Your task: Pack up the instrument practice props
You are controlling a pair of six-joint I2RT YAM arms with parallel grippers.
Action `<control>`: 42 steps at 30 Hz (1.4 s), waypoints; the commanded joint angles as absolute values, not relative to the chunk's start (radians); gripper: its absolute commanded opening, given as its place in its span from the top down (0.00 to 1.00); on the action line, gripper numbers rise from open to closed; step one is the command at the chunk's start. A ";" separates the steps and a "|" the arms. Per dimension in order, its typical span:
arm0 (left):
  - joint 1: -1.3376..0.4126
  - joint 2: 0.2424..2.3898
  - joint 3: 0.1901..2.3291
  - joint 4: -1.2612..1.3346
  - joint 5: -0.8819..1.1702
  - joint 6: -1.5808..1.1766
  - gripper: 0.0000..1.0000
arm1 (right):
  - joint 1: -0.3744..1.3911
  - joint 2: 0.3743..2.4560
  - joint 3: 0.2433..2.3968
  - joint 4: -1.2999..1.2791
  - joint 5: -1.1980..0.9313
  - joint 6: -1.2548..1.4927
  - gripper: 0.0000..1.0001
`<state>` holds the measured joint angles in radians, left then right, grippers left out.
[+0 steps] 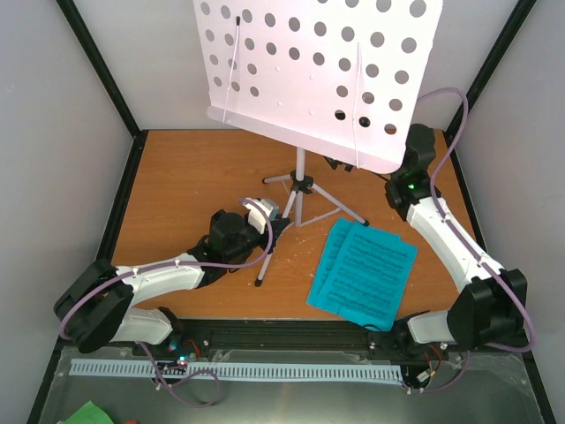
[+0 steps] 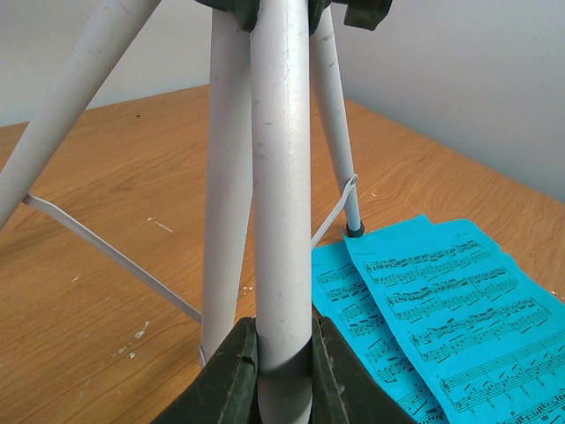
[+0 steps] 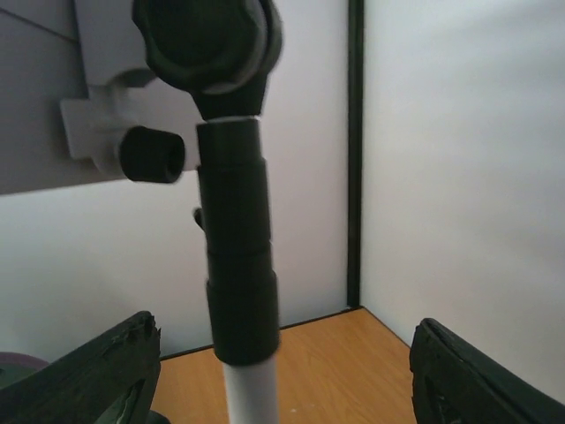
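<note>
The grey tripod music stand [image 1: 299,190] stands mid-table, its perforated tray [image 1: 309,71] tilted high at the back. My left gripper [image 1: 272,233] is shut on the stand's near front leg [image 2: 281,177], low on the tube, which sits between both fingers [image 2: 221,380]. My right gripper [image 1: 390,187] is open beside the upper pole, under the tray's right edge. In the right wrist view the black pole collar [image 3: 237,283] stands between the wide-apart jaws, untouched, with the black knob [image 3: 207,44] above. Two cyan sheet-music pages [image 1: 364,272] lie flat, overlapping, right of the stand [image 2: 441,300]. The metronome is out of view.
Grey walls and black frame posts [image 1: 101,66] close in the wooden table [image 1: 177,177] on three sides. The tripod's other legs [image 1: 340,208] and thin braces [image 2: 115,256] spread over the table. A white slotted strip [image 1: 238,371] and a green scrap [image 1: 88,413] lie below the near edge.
</note>
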<state>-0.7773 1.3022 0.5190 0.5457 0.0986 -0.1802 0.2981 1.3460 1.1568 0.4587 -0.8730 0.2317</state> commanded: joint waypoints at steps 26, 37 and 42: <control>-0.785 1.321 0.512 0.554 0.125 -0.150 1.00 | 0.380 1.531 1.440 0.132 -1.033 0.069 0.72; -0.785 1.318 0.551 0.582 0.090 -0.160 1.00 | 0.406 1.528 1.477 0.197 -1.011 0.127 0.97; -0.785 1.326 0.616 0.624 0.020 -0.153 1.00 | 0.435 1.548 1.546 0.176 -1.000 0.106 0.97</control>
<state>-0.7773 1.3102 0.5289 0.5529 0.0635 -0.1848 0.3969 1.5414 1.4567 0.1429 -1.0054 0.0673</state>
